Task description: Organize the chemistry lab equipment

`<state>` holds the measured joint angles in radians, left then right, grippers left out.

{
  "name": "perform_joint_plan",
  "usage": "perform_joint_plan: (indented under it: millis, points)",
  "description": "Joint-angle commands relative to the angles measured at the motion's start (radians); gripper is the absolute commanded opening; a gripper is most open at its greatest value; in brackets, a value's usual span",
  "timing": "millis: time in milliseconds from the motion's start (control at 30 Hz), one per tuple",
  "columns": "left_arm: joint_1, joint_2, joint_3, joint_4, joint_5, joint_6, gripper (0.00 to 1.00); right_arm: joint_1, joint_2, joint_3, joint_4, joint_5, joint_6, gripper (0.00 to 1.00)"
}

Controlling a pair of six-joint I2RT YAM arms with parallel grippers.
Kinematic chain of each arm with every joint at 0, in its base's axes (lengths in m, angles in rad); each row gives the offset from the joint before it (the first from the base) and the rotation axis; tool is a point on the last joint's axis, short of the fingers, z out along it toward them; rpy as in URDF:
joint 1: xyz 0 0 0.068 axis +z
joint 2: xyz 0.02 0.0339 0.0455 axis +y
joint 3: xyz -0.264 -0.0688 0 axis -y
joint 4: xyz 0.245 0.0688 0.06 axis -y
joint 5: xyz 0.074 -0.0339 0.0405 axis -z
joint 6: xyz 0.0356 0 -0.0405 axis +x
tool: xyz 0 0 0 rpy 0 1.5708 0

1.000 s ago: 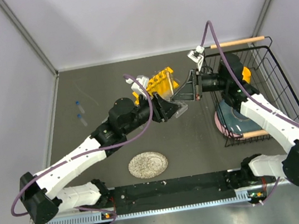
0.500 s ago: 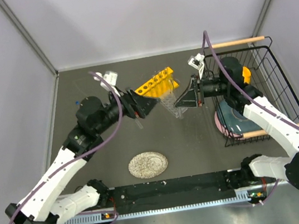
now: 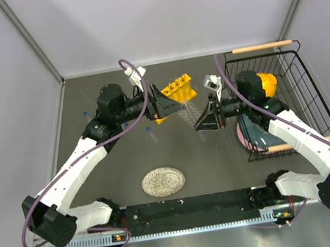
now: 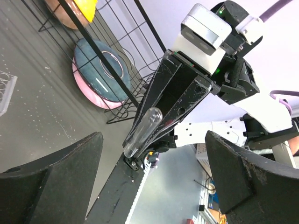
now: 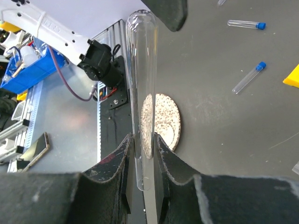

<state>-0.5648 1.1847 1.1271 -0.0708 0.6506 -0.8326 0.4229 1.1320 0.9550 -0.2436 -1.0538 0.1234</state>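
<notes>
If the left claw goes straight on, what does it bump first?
Probably the glass tube held by the right gripper, dead ahead between the left gripper's open fingers; depth is unclear.

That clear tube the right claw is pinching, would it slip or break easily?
Likely fragile: the glass tube looks thin-walled. Probably slippery, being smooth and held by the right gripper only near one end. Set down, its round shape would likely roll.
</notes>
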Motion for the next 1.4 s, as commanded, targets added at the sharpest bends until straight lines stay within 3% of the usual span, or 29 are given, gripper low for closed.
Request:
perform_joint_plan:
  millis: [0,167,267,300,433,700,1033,1367]
  points:
    - [-0.024,0.055,0.066,0.075,0.08,-0.028,0.93,0.027,-0.026,-0.001,-0.026,-0.023,-0.103,0.14]
    - [-0.061,0.113,0.152,-0.079,0.029,0.053,0.82,0.034,-0.023,-0.001,-0.049,-0.023,-0.146,0.15]
    - [-0.076,0.142,0.193,-0.15,-0.002,0.096,0.7,0.034,-0.023,0.001,-0.057,-0.023,-0.157,0.15]
    - [-0.086,0.153,0.203,-0.167,-0.008,0.105,0.6,0.036,-0.023,0.001,-0.057,-0.025,-0.159,0.15]
    - [-0.104,0.182,0.249,-0.253,-0.045,0.158,0.49,0.037,-0.021,0.001,-0.063,-0.025,-0.165,0.15]
    - [-0.144,0.223,0.335,-0.385,-0.109,0.236,0.38,0.036,-0.018,0.001,-0.065,-0.02,-0.169,0.15]
    - [-0.165,0.24,0.404,-0.483,-0.138,0.306,0.34,0.037,-0.018,-0.002,-0.068,-0.018,-0.174,0.16]
    - [-0.181,0.253,0.441,-0.54,-0.164,0.349,0.17,0.037,-0.018,-0.005,-0.068,-0.02,-0.176,0.16]
